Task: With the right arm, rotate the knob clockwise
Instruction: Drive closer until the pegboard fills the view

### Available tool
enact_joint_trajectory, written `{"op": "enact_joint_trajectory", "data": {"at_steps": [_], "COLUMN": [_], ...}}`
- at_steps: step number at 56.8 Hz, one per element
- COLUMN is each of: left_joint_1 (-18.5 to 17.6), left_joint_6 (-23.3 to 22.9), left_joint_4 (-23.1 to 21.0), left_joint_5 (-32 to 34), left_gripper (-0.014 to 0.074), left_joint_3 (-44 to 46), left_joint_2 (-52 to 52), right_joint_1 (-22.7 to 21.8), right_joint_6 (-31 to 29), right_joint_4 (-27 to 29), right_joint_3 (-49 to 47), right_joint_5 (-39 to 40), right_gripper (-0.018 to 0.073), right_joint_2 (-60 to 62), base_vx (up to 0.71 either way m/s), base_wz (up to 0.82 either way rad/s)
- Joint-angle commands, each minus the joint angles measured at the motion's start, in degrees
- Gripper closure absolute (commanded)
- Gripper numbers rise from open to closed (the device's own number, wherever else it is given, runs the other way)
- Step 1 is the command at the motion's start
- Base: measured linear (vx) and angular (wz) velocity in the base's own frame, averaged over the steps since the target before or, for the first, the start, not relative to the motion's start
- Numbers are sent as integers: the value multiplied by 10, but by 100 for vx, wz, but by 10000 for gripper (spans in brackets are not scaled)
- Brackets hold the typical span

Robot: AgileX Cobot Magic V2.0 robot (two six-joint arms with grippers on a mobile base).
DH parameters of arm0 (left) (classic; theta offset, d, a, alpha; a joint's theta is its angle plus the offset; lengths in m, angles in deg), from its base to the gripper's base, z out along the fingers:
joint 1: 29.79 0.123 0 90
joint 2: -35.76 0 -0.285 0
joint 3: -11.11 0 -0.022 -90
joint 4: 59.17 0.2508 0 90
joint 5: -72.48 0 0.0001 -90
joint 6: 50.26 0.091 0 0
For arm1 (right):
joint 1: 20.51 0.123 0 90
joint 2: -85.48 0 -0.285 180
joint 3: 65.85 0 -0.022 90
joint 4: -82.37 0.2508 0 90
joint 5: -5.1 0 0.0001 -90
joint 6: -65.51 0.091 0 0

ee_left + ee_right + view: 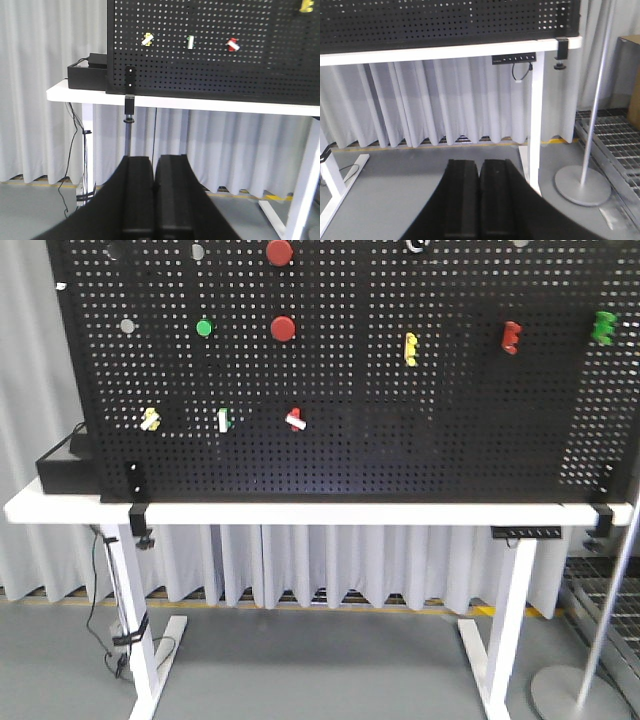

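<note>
Plainly, the right tool (480, 200) hangs low, well apart from the black pegboard (400, 440), its two dark fingers pressed together on nothing, facing the pale curtain (420, 100) under the white surface (300, 512); the left tool (154, 200) is pressed together and bare in the same way; on the board's lower left sits a row of three small knobs, the yellow knob (150, 418), the green knob (224, 420) and the red knob (295, 419), the green one upright, the other two tilted; which is the task's own I cannot tell; round red buttons (283, 328) sit higher up; a black box (65, 465) rests on the surface's left end.
</note>
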Motion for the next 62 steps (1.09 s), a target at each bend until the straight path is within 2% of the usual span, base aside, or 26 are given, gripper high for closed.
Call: {"op": "enact_joint_trajectory", "data": {"at_steps": [1, 62], "left_joint_1": [1, 1], "left_joint_6": [-3, -3], "left_joint_4": [-5, -5], "left_joint_5": [47, 47], "left_gripper": [603, 603], "left_joint_3": [-7, -7], "left_joint_2": [0, 0], "right_joint_1": [-3, -3], "right_joint_6": [-4, -4], "right_joint_4": [-5, -5], "right_joint_3": [3, 3], "right_joint_5": [48, 48], "right_gripper": [568, 568], "right_joint_2": [6, 6], "base_vx": [41, 38], "base_wz": [2, 2]}}
